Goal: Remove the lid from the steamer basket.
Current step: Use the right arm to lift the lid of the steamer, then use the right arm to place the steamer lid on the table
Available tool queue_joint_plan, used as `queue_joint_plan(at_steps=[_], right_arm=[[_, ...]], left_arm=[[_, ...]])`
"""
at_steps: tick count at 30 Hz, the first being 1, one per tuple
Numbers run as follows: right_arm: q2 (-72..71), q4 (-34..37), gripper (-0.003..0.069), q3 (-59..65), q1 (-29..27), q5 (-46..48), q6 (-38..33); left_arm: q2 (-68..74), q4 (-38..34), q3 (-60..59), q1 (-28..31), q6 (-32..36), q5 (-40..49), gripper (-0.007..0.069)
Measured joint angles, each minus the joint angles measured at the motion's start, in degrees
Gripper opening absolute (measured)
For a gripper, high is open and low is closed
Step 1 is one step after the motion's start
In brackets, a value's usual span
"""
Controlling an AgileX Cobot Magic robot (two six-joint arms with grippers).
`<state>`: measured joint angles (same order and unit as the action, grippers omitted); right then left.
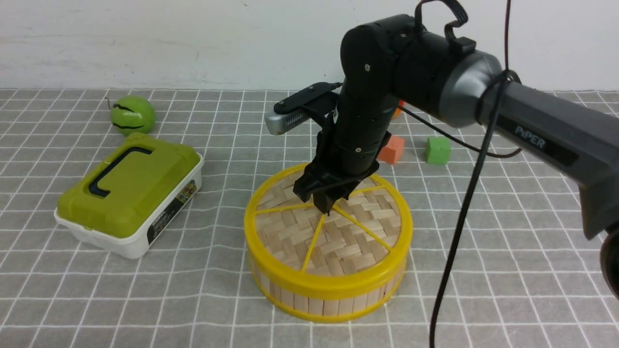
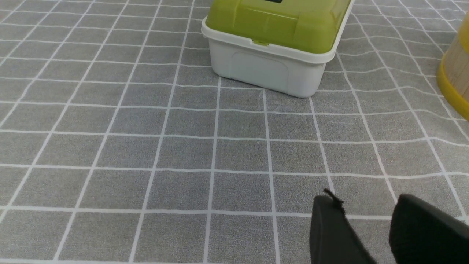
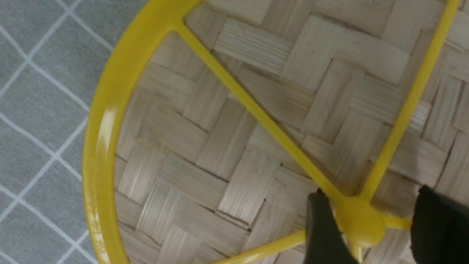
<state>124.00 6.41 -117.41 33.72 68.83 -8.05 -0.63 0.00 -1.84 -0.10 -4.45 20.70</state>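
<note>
The steamer basket [image 1: 319, 302] stands mid-table with the lid [image 1: 348, 241] seated flat on it. My right gripper [image 1: 329, 203] points down at the lid's centre. In the right wrist view the right gripper [image 3: 372, 200] is open, its two black fingers on either side of the yellow centre knob [image 3: 361, 225]. One finger is close against the knob and the other stands apart from it. My left gripper [image 2: 366, 201] is open and empty over the grey cloth, out of the front view. The basket's wall [image 2: 456, 73] shows at the edge of the left wrist view.
A white box with a green lid [image 1: 130, 193] sits left of the basket and also shows in the left wrist view [image 2: 274, 44]. A green ball [image 1: 132, 114] lies behind it. An orange cube [image 1: 390, 149] and a green cube [image 1: 437, 150] lie behind the basket. A black cable [image 1: 464, 212] hangs from the right arm.
</note>
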Motion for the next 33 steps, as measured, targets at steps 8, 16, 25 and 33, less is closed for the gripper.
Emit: queue_joint_plan(at_steps=[8,16,25,33], right_arm=[[0.47,0.72,0.0258,-0.45,0.00,-0.55,0.09],[0.47,1.25,0.0078,-0.56,0.00,0.49,0.09],[-2.90,-1.62,0.0079,-4.90,-0.22,2.69,0.13],[-13.63,-3.80,0.0079,-7.19,-6.35,3.02,0.08]], left_arm=[[0.00,0.00,0.00,0.00,0.00,0.00,0.0239],[0.00,0.00,0.00,0.00,0.00,0.00,0.0239],[0.00,0.00,0.00,0.00,0.00,0.00,0.0239],[0.00,0.00,0.00,0.00,0.00,0.00,0.0239]])
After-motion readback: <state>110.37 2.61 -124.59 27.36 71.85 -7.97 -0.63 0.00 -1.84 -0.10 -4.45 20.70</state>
